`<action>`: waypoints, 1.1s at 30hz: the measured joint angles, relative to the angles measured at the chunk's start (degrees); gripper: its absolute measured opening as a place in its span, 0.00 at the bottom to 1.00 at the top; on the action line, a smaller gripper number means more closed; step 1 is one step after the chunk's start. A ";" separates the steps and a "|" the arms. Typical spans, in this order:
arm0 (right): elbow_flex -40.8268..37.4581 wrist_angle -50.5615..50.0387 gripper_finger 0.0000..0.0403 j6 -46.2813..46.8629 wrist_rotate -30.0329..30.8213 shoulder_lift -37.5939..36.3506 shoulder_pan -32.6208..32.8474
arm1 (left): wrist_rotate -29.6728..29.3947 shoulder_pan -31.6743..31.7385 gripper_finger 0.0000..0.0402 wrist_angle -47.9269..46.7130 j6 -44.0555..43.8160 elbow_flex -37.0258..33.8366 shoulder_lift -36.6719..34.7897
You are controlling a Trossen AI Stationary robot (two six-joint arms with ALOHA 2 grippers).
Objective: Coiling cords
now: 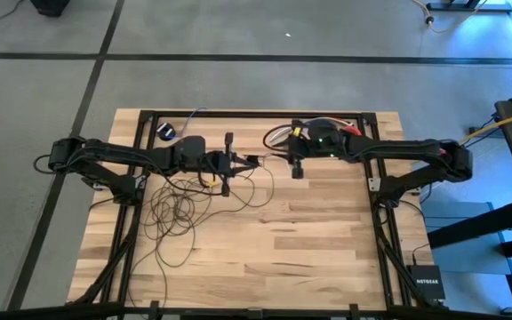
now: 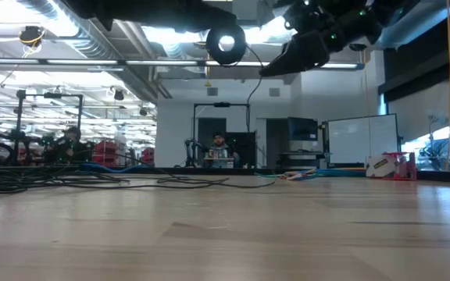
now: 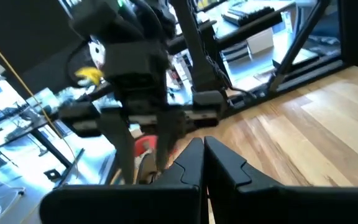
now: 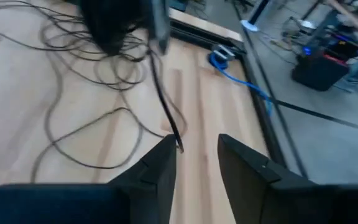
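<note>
While level above the cords [image 1: 178, 209] — left end effector [image 1: 254, 161] clenched, right end effector [image 1: 271, 159] released.

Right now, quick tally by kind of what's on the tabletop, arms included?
Robot arms with end effector: 2 (left end effector, right end effector)
Thin dark cords, one tangled mass: 1
Small black puck: 1
Bundle of multicoloured wires: 1
Total: 5
</note>
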 joint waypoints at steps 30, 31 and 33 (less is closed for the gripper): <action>2.60 -12.01 0.30 -0.52 3.41 -8.25 -0.03 | 0.00 -0.09 0.00 19.25 1.64 0.04 0.00; 2.60 -12.17 0.30 -0.51 3.41 -9.48 -0.05 | 0.00 -0.09 0.00 19.12 1.64 0.04 0.00; 2.58 -12.61 0.30 -0.53 3.37 -11.35 -0.03 | 0.00 -0.09 0.00 18.88 1.68 0.04 0.00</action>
